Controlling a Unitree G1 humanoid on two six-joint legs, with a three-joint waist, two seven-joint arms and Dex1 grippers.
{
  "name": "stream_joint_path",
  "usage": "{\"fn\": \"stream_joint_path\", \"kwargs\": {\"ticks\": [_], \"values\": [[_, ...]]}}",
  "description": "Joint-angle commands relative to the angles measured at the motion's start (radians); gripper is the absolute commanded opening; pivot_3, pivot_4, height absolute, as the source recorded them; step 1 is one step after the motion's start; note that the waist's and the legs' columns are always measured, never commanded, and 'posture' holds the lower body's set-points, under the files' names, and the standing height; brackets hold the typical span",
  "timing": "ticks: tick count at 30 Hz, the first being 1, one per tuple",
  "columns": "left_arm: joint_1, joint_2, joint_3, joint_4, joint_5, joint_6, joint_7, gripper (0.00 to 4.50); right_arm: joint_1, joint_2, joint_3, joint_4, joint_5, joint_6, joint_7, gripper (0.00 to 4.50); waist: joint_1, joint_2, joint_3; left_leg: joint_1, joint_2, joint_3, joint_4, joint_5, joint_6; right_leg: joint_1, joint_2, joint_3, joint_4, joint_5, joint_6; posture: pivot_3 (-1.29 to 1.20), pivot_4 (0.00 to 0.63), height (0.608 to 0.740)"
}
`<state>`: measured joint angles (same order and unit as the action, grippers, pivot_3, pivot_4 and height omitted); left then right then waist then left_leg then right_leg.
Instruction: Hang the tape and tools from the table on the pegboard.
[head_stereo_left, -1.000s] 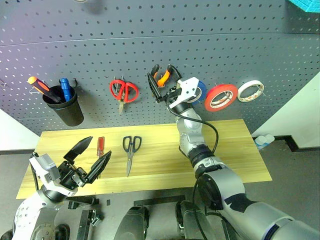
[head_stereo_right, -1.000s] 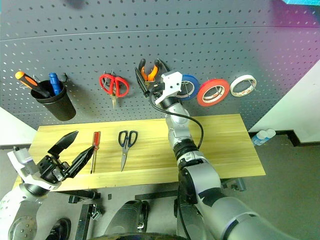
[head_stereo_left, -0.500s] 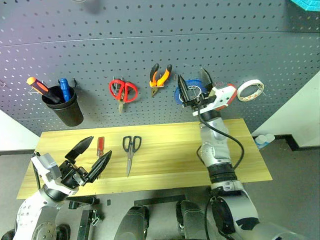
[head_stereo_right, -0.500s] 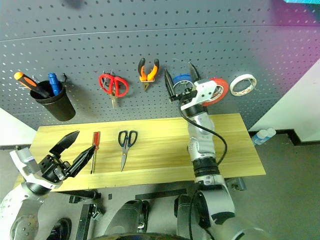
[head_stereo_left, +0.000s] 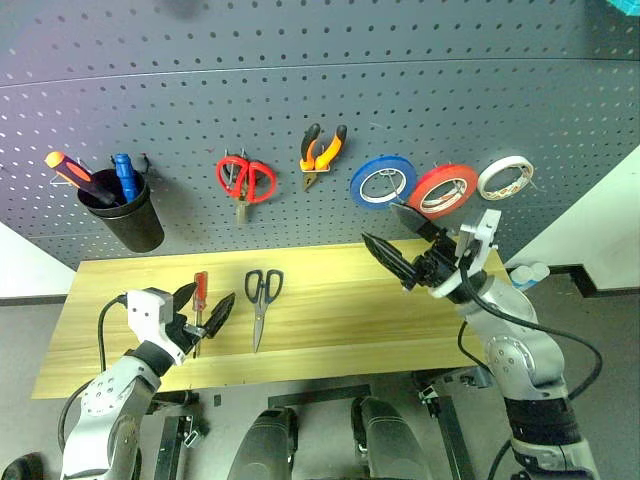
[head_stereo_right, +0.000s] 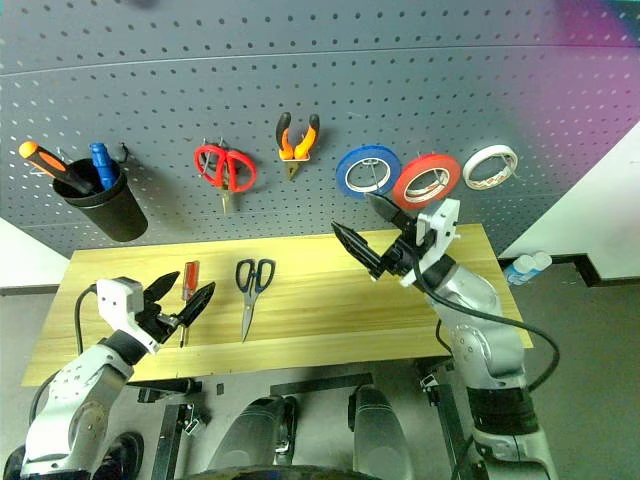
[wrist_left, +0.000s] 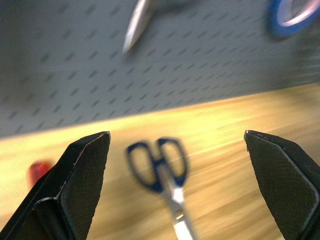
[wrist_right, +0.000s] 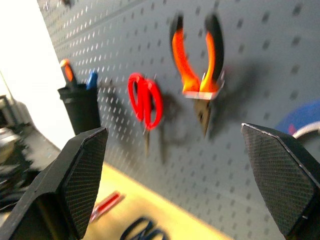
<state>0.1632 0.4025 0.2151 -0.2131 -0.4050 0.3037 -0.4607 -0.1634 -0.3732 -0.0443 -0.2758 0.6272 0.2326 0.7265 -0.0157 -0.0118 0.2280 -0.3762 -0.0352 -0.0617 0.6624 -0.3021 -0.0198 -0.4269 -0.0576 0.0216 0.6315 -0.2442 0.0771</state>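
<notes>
On the pegboard the pliers hang handles up, nose pointing straight down, long axis upright. Just beside them to the right hangs a blue tape roll, then the red tape, then a white ring, each facing outward. Red scissors hang left of the pliers, blades down.

Down on the table, the dark scissors lie flat, handles toward the pegboard, blades pointing at the near edge. Beside them on the left lies the red screwdriver, its long axis running the same way, handle to the pegboard.

The black cup at the left of the pegboard holds an orange screwdriver and a blue screwdriver, handles sticking up.

The left gripper is spread wide and empty, low over the table at the red screwdriver. The right gripper is wide and empty too, above the table's right part, below the tape rolls.
</notes>
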Motion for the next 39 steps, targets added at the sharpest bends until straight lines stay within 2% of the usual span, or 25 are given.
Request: {"fn": "stream_joint_path", "kwargs": {"ticks": [1,5,10,15,21,31,39], "values": [[-0.054,-0.006,-0.032,0.017,0.052,0.149,0.110,4.50,0.038,-0.014,-0.006,-0.082,0.017,0.012,0.012,4.45,0.000,0.000,0.006,0.000,0.000,0.000,0.000,0.000,0.000,0.000,0.000,0.000,0.000,0.000,0.000,-0.02,0.257,0.738],[-0.108,-0.046,-0.099,0.017,0.160,0.193,0.226,4.50,0.054,-0.011,-0.008,-0.104,0.017,0.029,0.002,4.45,-0.001,-0.004,0.024,-0.001,0.000,0.000,0.000,0.000,0.000,0.000,-0.001,0.000,-0.001,0.001,0.001,-0.03,0.274,0.738],[-0.171,-0.111,-0.199,-0.011,0.215,0.303,0.291,4.50,0.056,-0.010,-0.006,-0.142,0.020,0.053,-0.019,4.45,0.001,-0.004,0.043,-0.004,0.000,0.000,0.000,0.000,0.000,-0.004,-0.002,0.000,-0.001,0.001,0.001,-0.02,0.305,0.738],[-0.228,-0.154,-0.260,-0.017,0.279,0.455,0.370,4.50,0.046,-0.008,-0.003,-0.168,0.026,0.080,-0.036,4.45,-0.001,-0.005,0.047,-0.015,-0.001,0.000,0.001,0.000,0.000,-0.014,-0.002,0.000,0.000,0.002,0.003,-0.03,0.306,0.738],[-0.295,-0.168,-0.300,0.012,0.347,0.612,0.423,4.50,0.025,0.002,-0.001,-0.166,0.022,0.088,-0.046,4.45,-0.002,-0.005,0.048,-0.016,-0.001,0.000,0.000,0.000,0.000,-0.015,-0.002,0.000,0.000,0.002,0.003,-0.05,0.301,0.738],[-0.370,-0.225,-0.299,0.141,0.353,0.626,0.410,4.50,0.025,0.014,0.000,-0.182,0.012,0.072,-0.071,4.45,-0.004,-0.005,0.048,-0.016,-0.002,0.000,0.001,0.000,0.000,-0.015,-0.003,-0.001,0.000,0.002,0.003,-0.09,0.297,0.738],[-0.430,-0.230,-0.310,0.257,0.374,0.602,0.397,4.50,0.034,0.014,-0.008,-0.180,0.005,0.056,-0.074,4.45,-0.005,-0.005,0.048,-0.015,-0.002,0.000,0.001,0.000,0.000,-0.015,-0.003,-0.001,0.000,0.002,0.003,-0.11,0.296,0.738]]}}
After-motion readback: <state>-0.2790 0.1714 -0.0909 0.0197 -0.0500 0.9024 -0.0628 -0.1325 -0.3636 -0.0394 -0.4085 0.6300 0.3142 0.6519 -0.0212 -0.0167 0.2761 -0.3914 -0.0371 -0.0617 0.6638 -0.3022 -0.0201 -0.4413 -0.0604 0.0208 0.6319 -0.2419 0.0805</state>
